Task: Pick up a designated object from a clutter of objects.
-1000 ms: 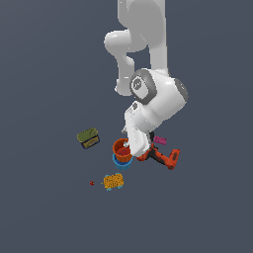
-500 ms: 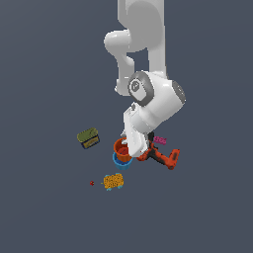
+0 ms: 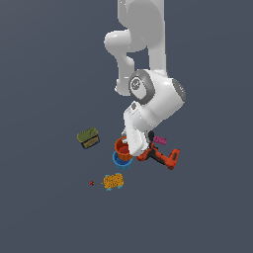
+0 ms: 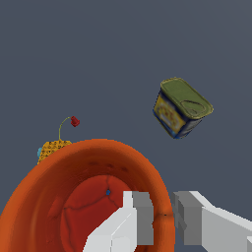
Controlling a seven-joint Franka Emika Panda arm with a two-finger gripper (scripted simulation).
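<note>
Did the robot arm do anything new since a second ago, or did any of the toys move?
Hardly anything changed. The gripper stays low at the orange cup, one finger inside its rim and one outside. The blue cup, drill, green tin and speckled block stayed put.

I'm seeing cup (image 4: 88, 197) orange-red | lower cup (image 3: 120, 162) blue | tin (image 4: 182, 107) olive-green, yellow label | block (image 3: 113, 181) yellow-orange speckled | drill (image 3: 162, 156) orange-black | my fingers (image 4: 138, 216) white-grey
</note>
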